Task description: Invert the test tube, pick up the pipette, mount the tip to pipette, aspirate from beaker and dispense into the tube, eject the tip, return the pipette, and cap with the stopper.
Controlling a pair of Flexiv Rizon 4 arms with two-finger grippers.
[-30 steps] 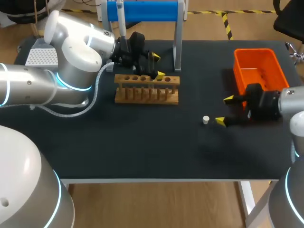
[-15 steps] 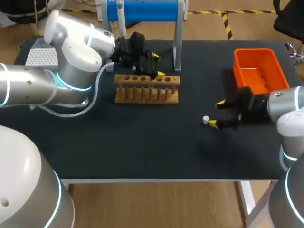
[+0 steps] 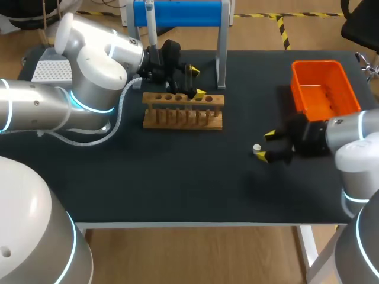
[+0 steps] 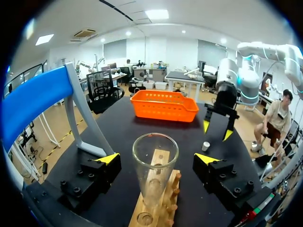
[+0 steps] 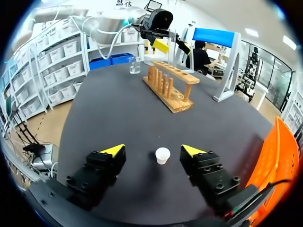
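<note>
A small white stopper (image 3: 257,148) lies on the black table. My right gripper (image 3: 266,145) is low over it, open. In the right wrist view the stopper (image 5: 162,155) sits between the right gripper's (image 5: 154,150) yellow tips and touches neither. A clear test tube (image 4: 154,175) stands mouth up in the wooden rack (image 3: 183,110). My left gripper (image 4: 156,158) is open around the tube, with gaps on both sides. The pipette (image 3: 151,26) hangs on the blue stand (image 3: 180,13). A beaker (image 5: 134,65) stands beyond the rack.
An orange basket (image 3: 323,89) sits at the back right, close behind my right wrist. A white tip box (image 3: 52,70) is at the far left, behind my left arm. The stand's grey leg (image 3: 221,56) is just behind the rack's right end.
My right gripper has come down and left to the stopper, and its fingers have narrowed around it. The left arm, tube and rack have not moved.
</note>
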